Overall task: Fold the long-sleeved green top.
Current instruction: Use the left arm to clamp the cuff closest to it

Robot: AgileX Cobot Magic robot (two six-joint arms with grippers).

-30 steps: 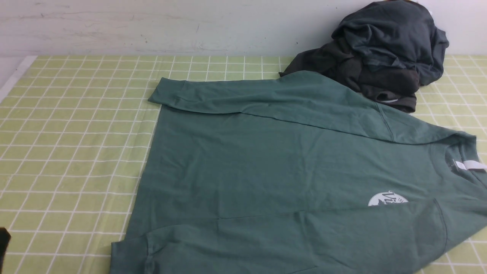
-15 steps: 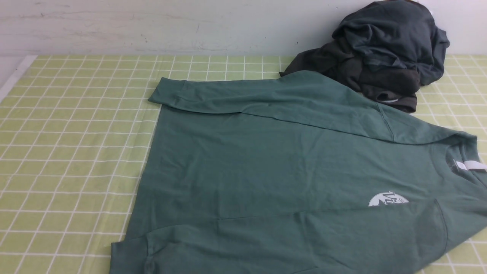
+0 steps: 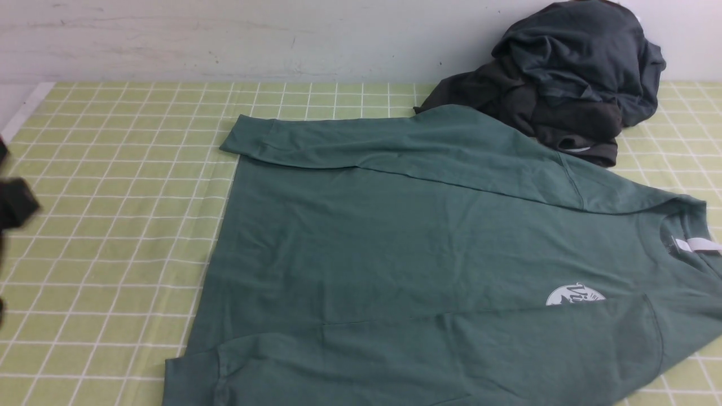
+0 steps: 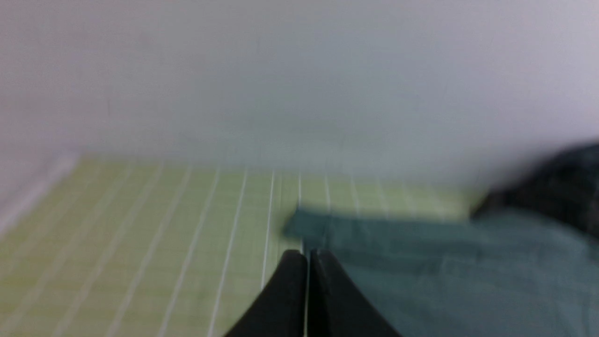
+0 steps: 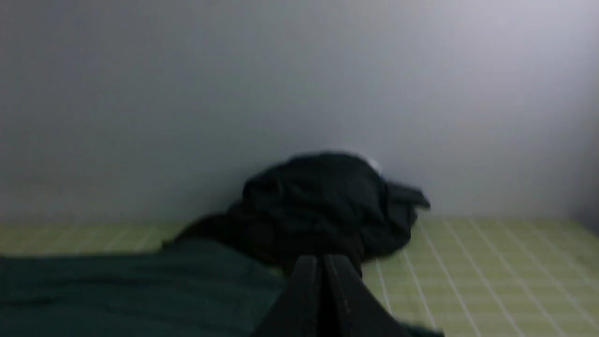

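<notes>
The green long-sleeved top (image 3: 406, 248) lies flat on the checked cloth, neck with white label (image 3: 696, 244) at the right, hem at the left. Both sleeves are folded across the body, one along the far edge (image 3: 350, 144), one along the near edge (image 3: 451, 349), part covering the round white logo (image 3: 574, 295). The top also shows in the left wrist view (image 4: 444, 262) and the right wrist view (image 5: 117, 285). My left gripper (image 4: 306, 255) is shut and empty, off the top's hem side; its arm shows blurred at the left edge (image 3: 14, 203). My right gripper (image 5: 322, 260) is shut and empty.
A heap of dark charcoal and slate-grey garments (image 3: 569, 79) lies against the wall at the back right, touching the top's far shoulder. The green checked cloth (image 3: 113, 186) covers the table; a white wall stands behind it.
The left arm, a dark sliver at the lower left a second ago and out of sight half a second ago, is now in view higher up at the left edge. The top has not moved.
</notes>
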